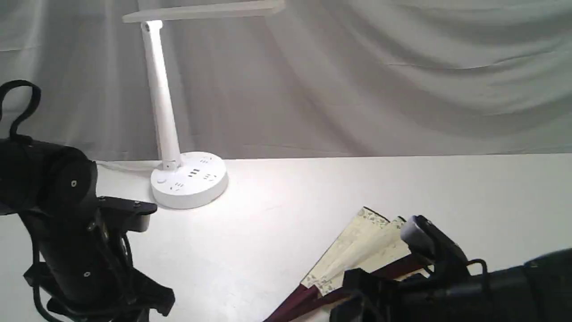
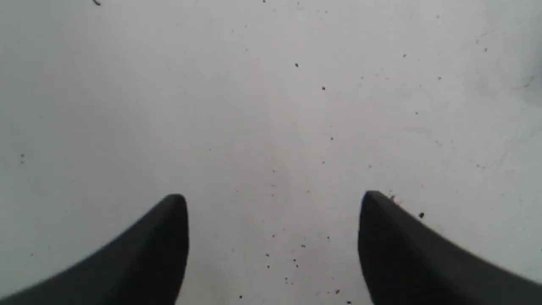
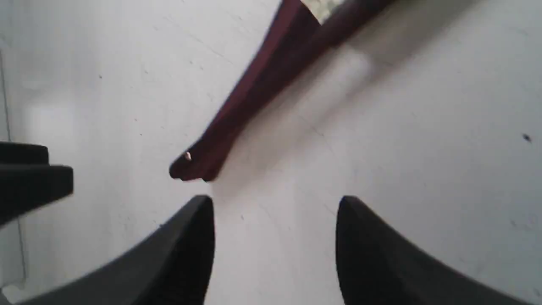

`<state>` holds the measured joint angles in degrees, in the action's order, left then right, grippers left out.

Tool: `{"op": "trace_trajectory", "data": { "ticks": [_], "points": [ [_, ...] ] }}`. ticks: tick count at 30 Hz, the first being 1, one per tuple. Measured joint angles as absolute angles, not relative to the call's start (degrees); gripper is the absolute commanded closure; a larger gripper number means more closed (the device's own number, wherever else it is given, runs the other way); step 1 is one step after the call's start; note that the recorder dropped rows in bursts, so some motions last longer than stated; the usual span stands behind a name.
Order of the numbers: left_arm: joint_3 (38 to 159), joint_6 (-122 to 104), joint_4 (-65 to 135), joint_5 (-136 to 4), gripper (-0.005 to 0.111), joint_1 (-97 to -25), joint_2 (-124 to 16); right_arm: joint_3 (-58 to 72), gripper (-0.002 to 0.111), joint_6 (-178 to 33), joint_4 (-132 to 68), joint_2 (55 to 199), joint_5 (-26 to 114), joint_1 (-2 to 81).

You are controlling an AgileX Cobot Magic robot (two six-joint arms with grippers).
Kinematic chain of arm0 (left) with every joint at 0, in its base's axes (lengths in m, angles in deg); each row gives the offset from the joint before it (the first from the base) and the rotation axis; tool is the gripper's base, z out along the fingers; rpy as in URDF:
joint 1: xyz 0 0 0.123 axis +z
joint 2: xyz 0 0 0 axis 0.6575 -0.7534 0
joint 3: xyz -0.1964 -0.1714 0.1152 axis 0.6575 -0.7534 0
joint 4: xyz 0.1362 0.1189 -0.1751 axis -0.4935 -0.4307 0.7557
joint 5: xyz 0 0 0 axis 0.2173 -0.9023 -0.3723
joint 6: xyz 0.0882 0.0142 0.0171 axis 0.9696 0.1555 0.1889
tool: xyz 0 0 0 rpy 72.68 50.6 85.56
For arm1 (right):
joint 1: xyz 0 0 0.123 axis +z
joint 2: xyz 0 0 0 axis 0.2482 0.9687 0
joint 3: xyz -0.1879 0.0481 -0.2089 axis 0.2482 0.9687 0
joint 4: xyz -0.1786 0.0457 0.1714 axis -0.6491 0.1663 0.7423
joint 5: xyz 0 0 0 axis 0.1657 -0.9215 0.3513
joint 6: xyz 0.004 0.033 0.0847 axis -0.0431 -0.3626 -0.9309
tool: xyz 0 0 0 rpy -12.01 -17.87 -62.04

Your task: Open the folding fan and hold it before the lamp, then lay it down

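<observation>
The folding fan (image 1: 357, 250) lies on the white table (image 1: 313, 188) at the front right, only partly spread, with cream pleats and maroon ribs; my right arm (image 1: 447, 277) hides its near side. In the right wrist view the fan's maroon rib end (image 3: 237, 118) rests on the table just ahead of my right gripper (image 3: 275, 203), which is open and empty. My left gripper (image 2: 273, 203) is open over bare table with nothing between its fingers. The lamp (image 1: 163, 112) stands lit at the back left, with its bar head overhead.
The lamp's round base (image 1: 190, 179) with sockets sits at the back left, and its cord runs off to the left. A grey cloth backdrop (image 1: 380, 80) hangs behind the table. My left arm (image 1: 67, 232) fills the front left. A dark blocky part (image 3: 25, 178) shows in the right wrist view.
</observation>
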<state>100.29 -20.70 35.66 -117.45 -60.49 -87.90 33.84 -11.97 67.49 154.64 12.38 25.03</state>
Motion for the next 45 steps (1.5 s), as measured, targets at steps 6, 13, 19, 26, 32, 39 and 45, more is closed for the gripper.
{"op": "trace_trajectory", "data": {
  "ticks": [6, 13, 19, 26, 32, 39, 45],
  "points": [
    [99.7, -19.1, 36.2, -118.9, 0.049, -60.5, -87.9, 25.8, 0.063, -18.9, 68.5, 160.8, 11.1, 25.0],
    [99.7, -18.4, 38.8, -119.1, 0.049, -60.5, -87.9, 23.7, 0.063, -28.1, 68.5, 166.8, 8.0, 25.0],
    [99.7, -17.4, 40.6, -118.8, 0.049, -60.5, -87.9, 23.6, 0.063, -30.3, 68.5, 169.0, 7.7, 22.7],
    [99.7, -17.2, 43.7, -117.4, 0.049, -60.5, -87.9, 23.3, 0.063, -31.4, 68.5, 169.4, 12.7, 22.2],
    [99.7, -17.2, 44.6, -116.6, 0.049, -60.5, -87.9, 19.3, 0.063, -31.9, 68.5, 169.4, 14.7, 22.2],
    [99.7, -17.2, 44.7, -116.5, 0.049, -60.5, -87.9, 18.3, 0.063, -37.6, 68.5, 170.6, 15.9, 22.1],
    [99.7, -17.1, 44.7, -116.3, 0.049, -60.5, -87.9, 17.7, 0.063, -39.0, 69.0, 173.3, 12.9, 22.0]
  ]
}}
